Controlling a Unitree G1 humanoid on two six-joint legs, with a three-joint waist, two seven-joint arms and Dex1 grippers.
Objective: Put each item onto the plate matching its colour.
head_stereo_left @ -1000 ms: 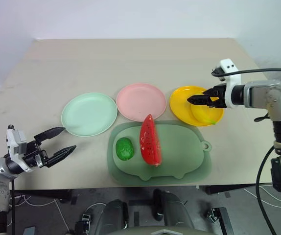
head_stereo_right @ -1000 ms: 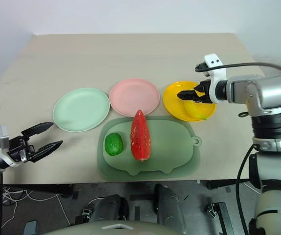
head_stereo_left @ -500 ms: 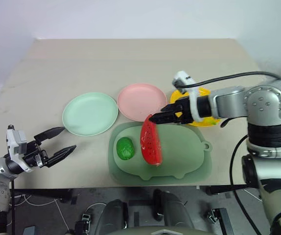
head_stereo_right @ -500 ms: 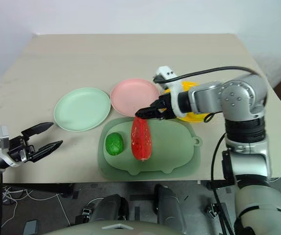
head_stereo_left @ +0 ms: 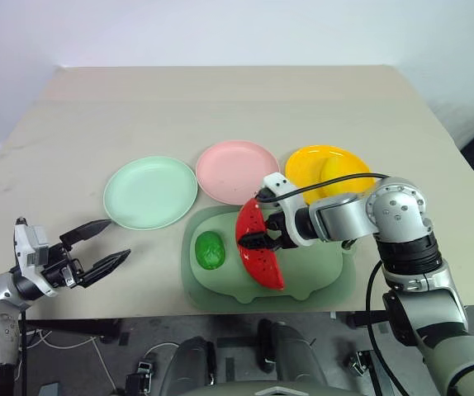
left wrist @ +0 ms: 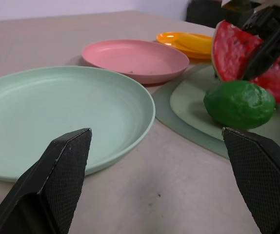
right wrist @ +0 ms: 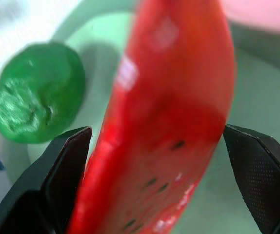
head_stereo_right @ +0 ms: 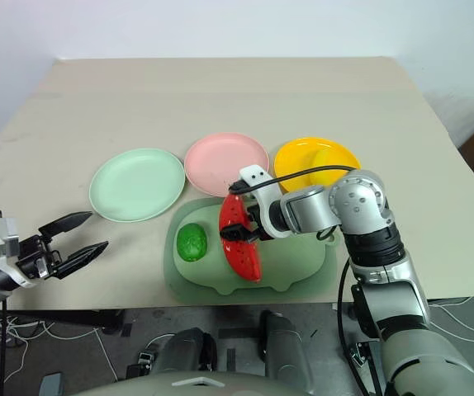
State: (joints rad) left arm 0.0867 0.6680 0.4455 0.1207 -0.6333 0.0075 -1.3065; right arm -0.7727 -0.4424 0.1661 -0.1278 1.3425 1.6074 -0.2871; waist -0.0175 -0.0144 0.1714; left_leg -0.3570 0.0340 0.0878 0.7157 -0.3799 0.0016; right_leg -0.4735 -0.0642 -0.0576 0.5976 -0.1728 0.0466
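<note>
The red watermelon wedge [head_stereo_left: 260,247] stands on edge on the sage-green mat [head_stereo_left: 319,266]. My right gripper [head_stereo_left: 258,221] points down over its middle, open, one finger on each side; in the right wrist view the wedge [right wrist: 164,122] sits between the fingers [right wrist: 57,175]. The dark-green fruit [head_stereo_left: 210,249] lies on the mat just left of the wedge. The yellow banana [head_stereo_left: 338,177] rests on the orange-yellow plate [head_stereo_left: 307,165]. The pink plate [head_stereo_left: 237,169] and mint-green plate [head_stereo_left: 150,191] hold nothing. My left gripper [head_stereo_left: 115,241] hovers open near the table's front left, facing the mint plate [left wrist: 57,112].
The three plates stand in a row across the middle of the beige table [head_stereo_left: 220,107], with the mat in front of the pink and yellow ones. A black cable [head_stereo_left: 336,180] loops from my right wrist over the yellow plate.
My right gripper has swung left from over the yellow plate and sunk onto the watermelon wedge, now straddling it. The wedge has turned. The left gripper has stayed put.
</note>
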